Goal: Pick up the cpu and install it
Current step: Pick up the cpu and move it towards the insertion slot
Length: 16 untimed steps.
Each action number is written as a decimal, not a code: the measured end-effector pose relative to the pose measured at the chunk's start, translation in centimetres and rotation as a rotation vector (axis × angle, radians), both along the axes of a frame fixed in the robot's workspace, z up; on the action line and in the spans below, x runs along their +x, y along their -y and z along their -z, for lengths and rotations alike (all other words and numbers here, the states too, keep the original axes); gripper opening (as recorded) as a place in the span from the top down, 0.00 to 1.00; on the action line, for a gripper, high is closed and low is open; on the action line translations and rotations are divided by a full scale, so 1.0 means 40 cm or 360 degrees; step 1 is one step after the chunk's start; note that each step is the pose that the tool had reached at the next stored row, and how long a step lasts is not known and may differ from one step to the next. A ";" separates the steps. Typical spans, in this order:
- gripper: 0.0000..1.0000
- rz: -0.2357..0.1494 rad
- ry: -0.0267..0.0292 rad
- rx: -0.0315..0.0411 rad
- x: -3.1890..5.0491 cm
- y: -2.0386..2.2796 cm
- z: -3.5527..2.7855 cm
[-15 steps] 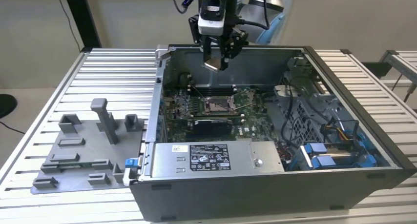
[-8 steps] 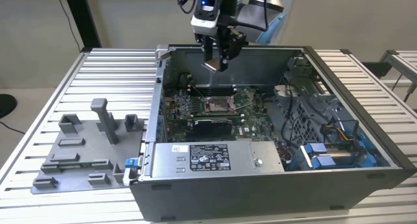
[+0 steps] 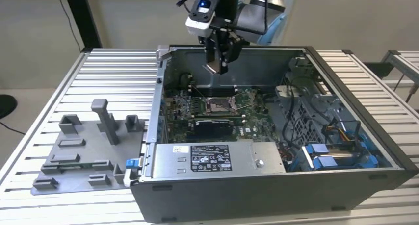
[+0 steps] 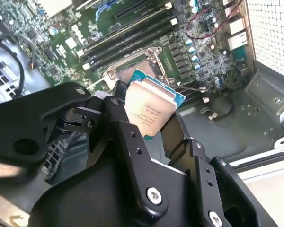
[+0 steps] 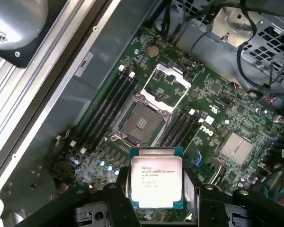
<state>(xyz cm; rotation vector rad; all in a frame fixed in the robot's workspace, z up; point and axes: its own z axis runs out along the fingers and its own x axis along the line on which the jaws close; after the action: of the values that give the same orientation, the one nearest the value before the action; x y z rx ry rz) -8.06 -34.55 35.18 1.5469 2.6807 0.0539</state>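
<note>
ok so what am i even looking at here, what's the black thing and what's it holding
This is a robot arm working over an open computer case on a slatted metal table. The exterior view sees the whole scene from off the arm; both wrist views come from cameras riding on the arm, looking down into the case. The black part is its gripper, shut on the cpu, a small flat silver chip held in the air above the green motherboard. The square socket on that board is open and empty. A grey plastic holder lies on the table at the exterior view's left.
</note>
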 end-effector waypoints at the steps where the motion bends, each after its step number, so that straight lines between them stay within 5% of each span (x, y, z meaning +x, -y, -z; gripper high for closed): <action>1: 1.00 0.0024 0.00000 0.0000 0.000 0.000 0.003; 16: 1.00 0.0371 0.00002 0.0001 0.000 0.000 0.026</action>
<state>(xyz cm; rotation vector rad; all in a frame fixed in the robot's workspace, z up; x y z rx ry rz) -8.06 -34.55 34.12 1.8459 2.4802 0.0464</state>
